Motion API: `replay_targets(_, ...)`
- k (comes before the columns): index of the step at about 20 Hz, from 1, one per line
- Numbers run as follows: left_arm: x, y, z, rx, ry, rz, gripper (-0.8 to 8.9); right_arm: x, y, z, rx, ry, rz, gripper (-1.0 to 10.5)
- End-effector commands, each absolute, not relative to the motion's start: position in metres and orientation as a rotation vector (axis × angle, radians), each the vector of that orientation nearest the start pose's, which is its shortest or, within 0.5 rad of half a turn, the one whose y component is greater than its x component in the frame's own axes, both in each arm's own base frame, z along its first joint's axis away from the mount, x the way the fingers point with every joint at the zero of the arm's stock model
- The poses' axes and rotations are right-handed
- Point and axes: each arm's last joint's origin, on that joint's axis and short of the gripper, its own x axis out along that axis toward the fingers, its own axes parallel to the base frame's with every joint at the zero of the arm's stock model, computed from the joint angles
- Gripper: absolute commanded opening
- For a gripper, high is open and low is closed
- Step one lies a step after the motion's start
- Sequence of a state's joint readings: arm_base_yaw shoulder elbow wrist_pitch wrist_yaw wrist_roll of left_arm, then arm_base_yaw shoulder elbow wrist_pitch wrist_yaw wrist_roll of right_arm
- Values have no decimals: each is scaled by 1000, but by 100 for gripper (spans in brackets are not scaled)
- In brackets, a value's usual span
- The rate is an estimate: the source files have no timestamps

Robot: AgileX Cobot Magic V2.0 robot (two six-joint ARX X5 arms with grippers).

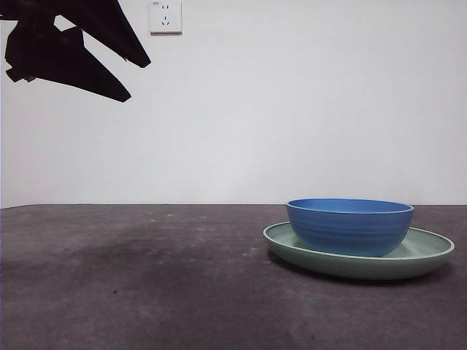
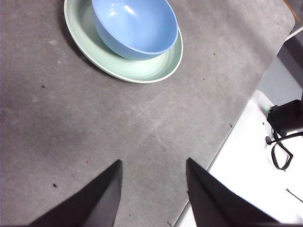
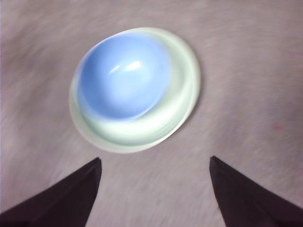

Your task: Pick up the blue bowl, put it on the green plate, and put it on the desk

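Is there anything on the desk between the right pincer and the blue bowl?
Nothing visible. The blue bowl sits on the green plate, and only bare desk lies between it and the open right pincer.

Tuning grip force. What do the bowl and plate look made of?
Blue bowl: likely hard plastic or melamine, semi-gloss, with soft highlights inside and faint moulded ridges outside. Green plate: looks like the same kind of material, satin finish, uniform colour. Ceramic can't be ruled out.

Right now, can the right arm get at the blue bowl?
Probably yes: the right gripper hangs open off to the side of the blue bowl, which sits in the green plate, with nothing between them.
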State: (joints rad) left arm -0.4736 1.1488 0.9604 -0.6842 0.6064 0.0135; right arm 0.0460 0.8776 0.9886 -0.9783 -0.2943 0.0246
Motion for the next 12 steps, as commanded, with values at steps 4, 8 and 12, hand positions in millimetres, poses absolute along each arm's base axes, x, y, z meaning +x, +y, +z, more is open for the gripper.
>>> replay_targets(4, 191, -118, 290, -40, 888, -1033, 218, 202, 6, 289, 243, 962, 294, 364)
replay_targets(8, 191, -118, 290, -39, 887, -1033, 218, 240, 3, 260, 278, 1028, 305, 302)
replay_targets(12, 191, -118, 290, -39, 886, -1033, 218, 268, 3, 227, 302, 1105, 319, 302)
